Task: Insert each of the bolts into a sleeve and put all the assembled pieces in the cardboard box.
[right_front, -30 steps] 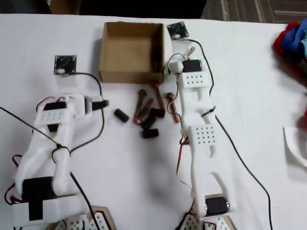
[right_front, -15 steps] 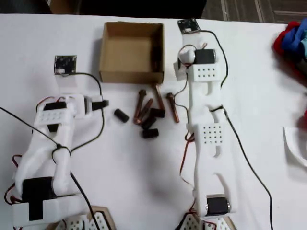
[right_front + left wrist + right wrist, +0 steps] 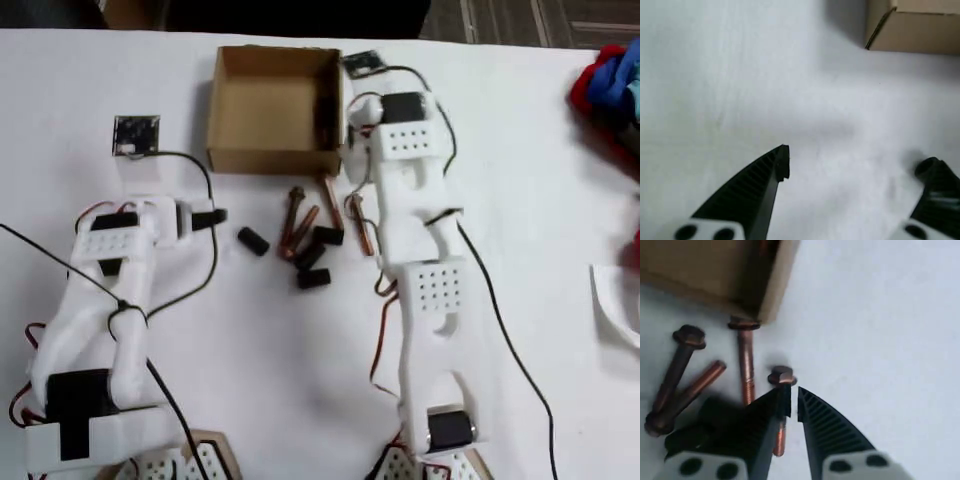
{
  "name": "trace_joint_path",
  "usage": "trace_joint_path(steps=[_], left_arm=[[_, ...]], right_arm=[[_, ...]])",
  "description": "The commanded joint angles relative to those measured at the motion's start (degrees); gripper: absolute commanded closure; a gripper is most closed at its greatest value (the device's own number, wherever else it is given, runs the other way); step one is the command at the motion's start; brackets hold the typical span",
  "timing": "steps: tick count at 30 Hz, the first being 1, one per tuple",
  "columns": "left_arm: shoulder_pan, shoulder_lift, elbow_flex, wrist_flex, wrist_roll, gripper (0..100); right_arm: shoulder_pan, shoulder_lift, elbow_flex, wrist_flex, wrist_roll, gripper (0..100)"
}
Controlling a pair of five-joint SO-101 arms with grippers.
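The open cardboard box [image 3: 275, 105] stands at the back of the table, with a dark piece [image 3: 325, 115] against its inner right wall. In front of it lie several copper bolts [image 3: 305, 228] and several black sleeves [image 3: 312, 278], one sleeve [image 3: 253, 241] apart to the left. My right gripper [image 3: 793, 392] is slightly open with nothing in it, just above the head of the rightmost bolt [image 3: 781, 376], beside the box's corner [image 3: 771, 300]. My left gripper [image 3: 856, 165] is open over bare table left of the pile, its black finger [image 3: 207, 216] pointing at the loose sleeve.
Cables run from both arms across the table. A small circuit board [image 3: 135, 135] sits on my left arm, another [image 3: 364, 64] on my right arm, beside the box's far right corner. Coloured cloth [image 3: 608, 85] lies at the right edge. Bare table stretches in front of the pile.
The right arm swung out to the back right, then came back left toward the box's right corner and the rightmost bolt. The left arm and the parts stayed put.
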Motion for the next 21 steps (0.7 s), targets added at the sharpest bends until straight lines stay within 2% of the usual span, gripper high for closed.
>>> trace_joint_path(steps=[1, 8, 13, 21], left_arm=[[0.26, -0.26, -1.45, -0.79, -0.09, 57], [0.26, -0.26, -1.45, -0.79, -0.09, 57], [0.18, -0.26, -1.45, -0.79, -0.09, 57], [0.09, -0.26, -1.45, -0.79, -0.09, 57]], right_arm=[[-3.38, -13.14, 14.51, 1.45, 2.46, 97.4], [-10.86, -26.59, 37.01, 1.27, 13.54, 94.9], [-12.97, -29.32, 42.46, 1.27, 19.25, 83.0], [-15.25, -29.67, 47.56, 1.27, 24.0, 82.8]])
